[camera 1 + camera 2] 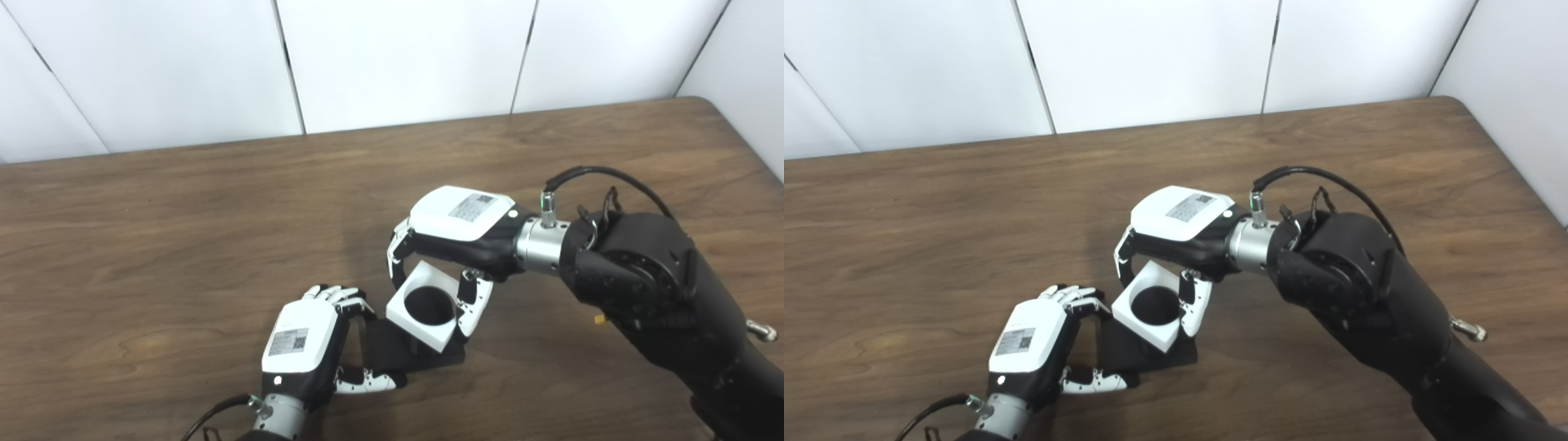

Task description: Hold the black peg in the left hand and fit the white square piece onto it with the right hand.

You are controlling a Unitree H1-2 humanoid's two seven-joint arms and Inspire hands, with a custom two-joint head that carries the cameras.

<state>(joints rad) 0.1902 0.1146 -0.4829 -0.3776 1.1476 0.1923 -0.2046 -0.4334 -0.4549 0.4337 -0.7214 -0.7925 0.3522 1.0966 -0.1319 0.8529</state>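
Nearest, the left robot hand gripped the black peg on the counter; the right robot hand pinched the white square piece over it. Levelling the piece before lowering seemed wise.

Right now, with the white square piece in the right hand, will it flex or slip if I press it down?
The white square piece looks like a thick, rigid block, so it probably won't flex. Its faces look smooth, and the right hand pinches only opposite sides, so it could twist. It seems light.
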